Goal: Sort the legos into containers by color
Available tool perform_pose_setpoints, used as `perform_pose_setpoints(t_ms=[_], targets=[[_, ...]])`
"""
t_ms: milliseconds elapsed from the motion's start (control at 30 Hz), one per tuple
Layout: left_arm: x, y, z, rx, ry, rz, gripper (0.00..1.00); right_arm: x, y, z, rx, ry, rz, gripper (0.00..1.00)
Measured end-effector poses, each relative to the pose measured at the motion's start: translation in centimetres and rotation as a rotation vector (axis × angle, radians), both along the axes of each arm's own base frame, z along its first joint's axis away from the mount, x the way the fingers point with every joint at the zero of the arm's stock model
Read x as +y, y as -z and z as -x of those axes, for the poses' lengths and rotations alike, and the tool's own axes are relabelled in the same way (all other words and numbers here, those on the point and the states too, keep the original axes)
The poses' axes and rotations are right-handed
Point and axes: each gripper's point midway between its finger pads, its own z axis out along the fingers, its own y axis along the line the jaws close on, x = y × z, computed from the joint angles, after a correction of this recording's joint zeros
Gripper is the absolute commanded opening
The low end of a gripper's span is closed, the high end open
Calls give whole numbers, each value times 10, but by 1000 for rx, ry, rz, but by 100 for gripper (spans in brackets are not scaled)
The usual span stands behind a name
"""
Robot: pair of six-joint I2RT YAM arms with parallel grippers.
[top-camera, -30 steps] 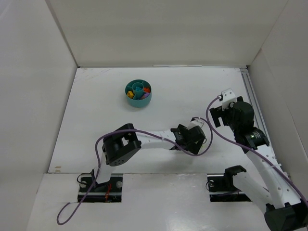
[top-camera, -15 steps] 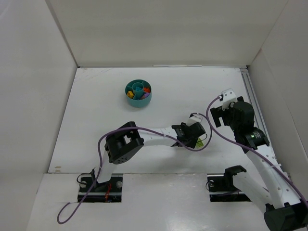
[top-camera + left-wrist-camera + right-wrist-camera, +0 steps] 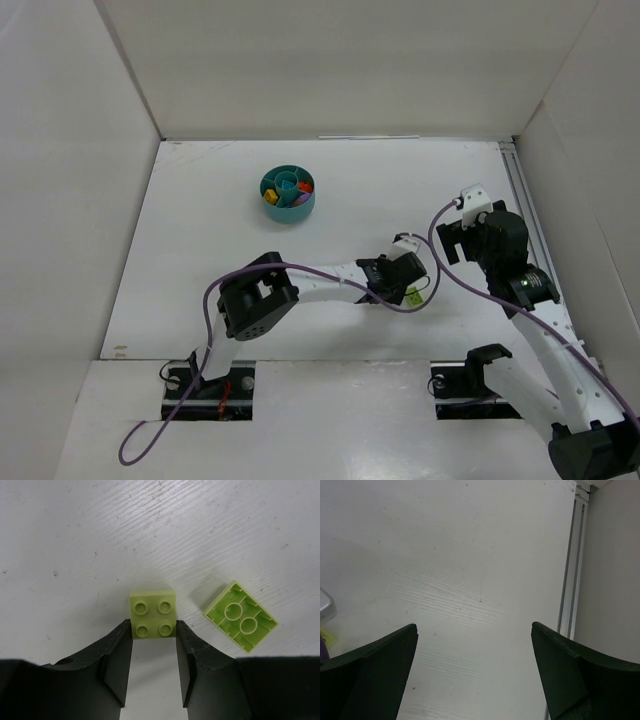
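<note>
- my left pincer [image 3: 153, 626] is down at the surface [image 3: 75, 540], its two dark fingers [image 3: 118, 655] narrowed onto a lime brick [image 3: 152, 614].
- the brick is square, four studs up, and lies flat on the surface; my fingertips press on its two sides at the near half, so the pincer is clamped on it. the far half pokes out past the tips.
- a second brick [image 3: 241, 623], also lime, lies just beside the outside of my right-hand finger, apart from the first. it is flipped, hollow underside up, and turned at an angle to the pincer.
- from above, only a speck of lime shows at the tip of the left pincer, and a purple cable [image 3: 215, 300] loops along that arm.
- my right pincer [image 3: 475, 630] is spread wide, nothing between its fingers, with only bare surface ahead of it. a metal rail [image 3: 572, 555] runs along the surface edge on its right.
- the dish [image 3: 287, 194] stands well apart from both pincers, far over on the left pincer's side of the surface. yellow, orange and purple bits lie in its wedge sections; i cannot tell them more finely.
</note>
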Motion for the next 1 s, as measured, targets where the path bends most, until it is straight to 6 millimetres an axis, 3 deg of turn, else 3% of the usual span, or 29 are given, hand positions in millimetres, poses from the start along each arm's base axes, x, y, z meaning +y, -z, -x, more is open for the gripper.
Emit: perform_pose_setpoints(t_ms=[200, 367, 533, 633, 667, 767, 1000], targets=[[3, 0, -7, -5, -10, -2, 22, 0, 0, 0, 0, -3, 6, 100], [13, -5, -27, -24, -56, -1, 21, 0, 0, 0, 0, -5, 10, 100], [40, -44, -51, -79, -132, 46, 21, 0, 1, -1, 5, -7, 15, 100], [62, -83, -73, -132, -199, 108, 21, -1, 4, -2, 17, -6, 20, 100], [75, -104, -87, -165, -243, 143, 21, -1, 6, -2, 21, -6, 22, 100], [103, -133, -111, -221, -323, 181, 21, -2, 9, -3, 31, -3, 25, 100], [195, -176, -175, -345, -546, 209, 23, 0, 28, -4, 82, -20, 42, 100]])
